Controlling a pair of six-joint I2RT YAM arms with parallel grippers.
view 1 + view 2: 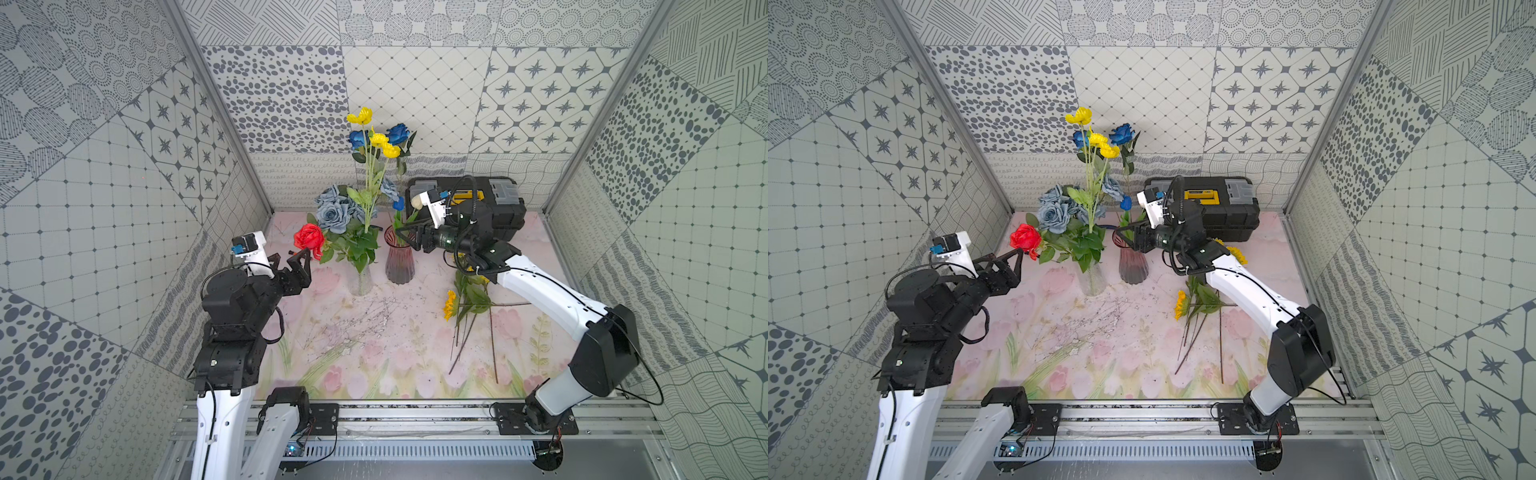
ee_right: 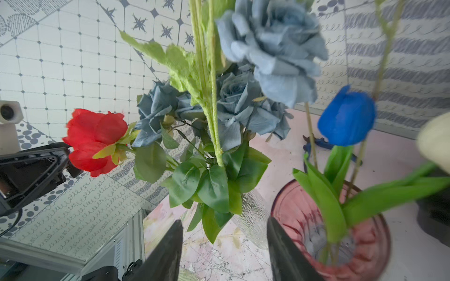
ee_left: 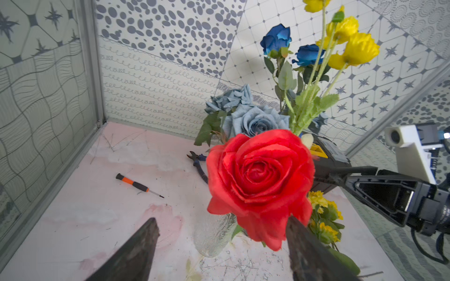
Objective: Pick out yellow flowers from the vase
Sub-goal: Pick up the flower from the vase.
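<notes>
Nothing legible on show
Scanning now: the toolbox [image 1: 507,212] shows a yellow patch in both top views, too small to read

Left hand [image 1: 296,258] and right hand [image 1: 405,237] hover, jaws parted.

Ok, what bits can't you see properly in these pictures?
- Yellow flowers on the table: in both top views the right arm covers some blooms.
- White tulip: right wrist view, blurred and cut off by the edge.
- Pliers: left wrist view, mostly behind the red rose.
- Clear vase: in both top views leaves hide its mouth.
</notes>
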